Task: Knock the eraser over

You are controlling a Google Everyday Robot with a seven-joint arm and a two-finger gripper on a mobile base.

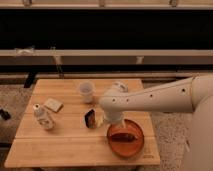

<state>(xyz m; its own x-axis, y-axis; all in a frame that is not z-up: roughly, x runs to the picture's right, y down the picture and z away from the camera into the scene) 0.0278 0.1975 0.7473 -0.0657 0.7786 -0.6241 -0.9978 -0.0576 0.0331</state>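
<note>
The eraser (90,119), a small dark block with a reddish-brown face, stands upright near the middle of the wooden table (60,145). My gripper (101,120) hangs at the end of the white arm to the right of the eraser, above the table and not touching it. The arm's wrist covers most of the gripper.
A clear cup (86,91) stands behind the eraser. A pale beige flat block (53,104) and a small white bottle (41,118) are at the left. An orange bowl (125,138) sits at the front right, right of the gripper. A dark shelf wall runs behind the table.
</note>
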